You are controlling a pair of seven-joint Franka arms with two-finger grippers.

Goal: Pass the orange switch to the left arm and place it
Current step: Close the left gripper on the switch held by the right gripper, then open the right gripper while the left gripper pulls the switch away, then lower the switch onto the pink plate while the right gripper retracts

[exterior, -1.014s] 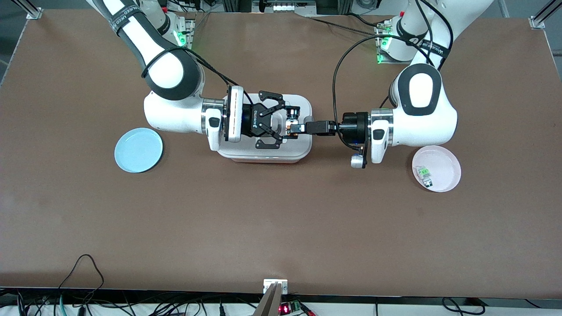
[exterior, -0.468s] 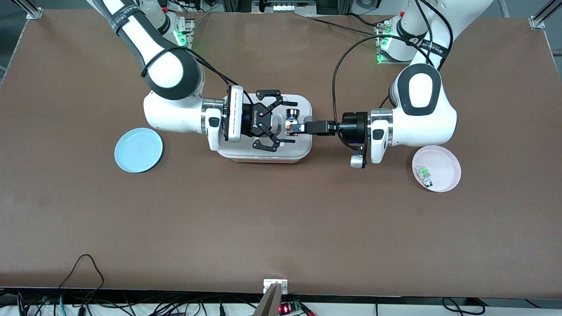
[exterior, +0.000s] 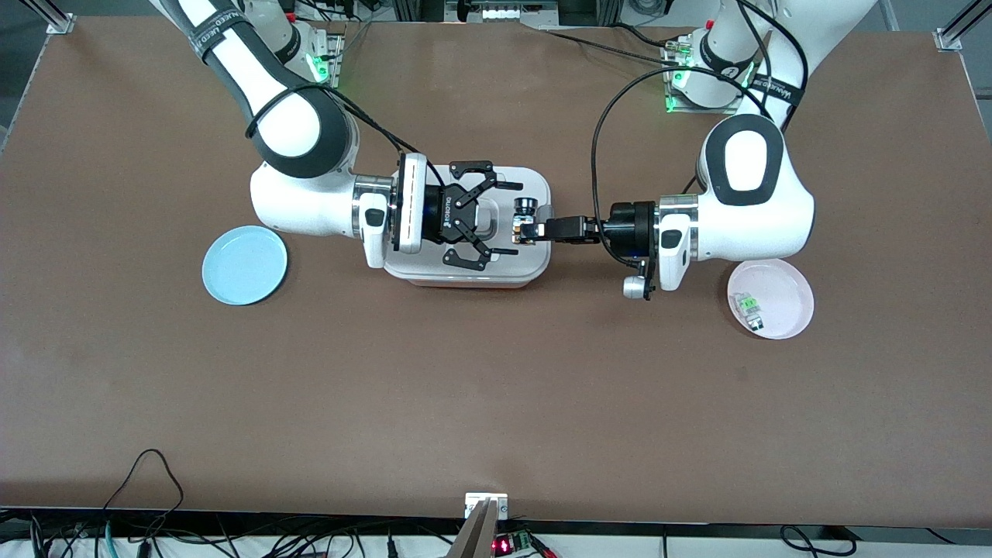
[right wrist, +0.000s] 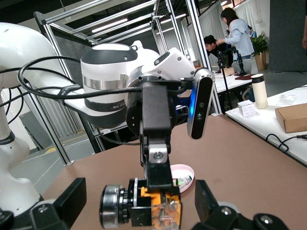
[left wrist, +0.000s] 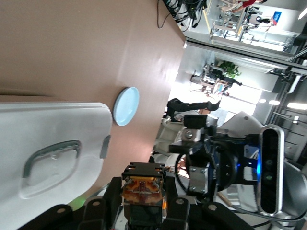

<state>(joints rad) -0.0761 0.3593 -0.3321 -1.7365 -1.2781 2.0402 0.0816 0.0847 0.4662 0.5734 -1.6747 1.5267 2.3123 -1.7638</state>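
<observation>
Grippers level over box

**Room and surroundings around your bench**

You work at a brown table with cables trailing along the lower edge of the front frame. In the right wrist frame's upper half, an aluminium frame carries strip lights; at right, people stand by white desks holding a cardboard box.

Right tool opened off orange switch.
</observation>
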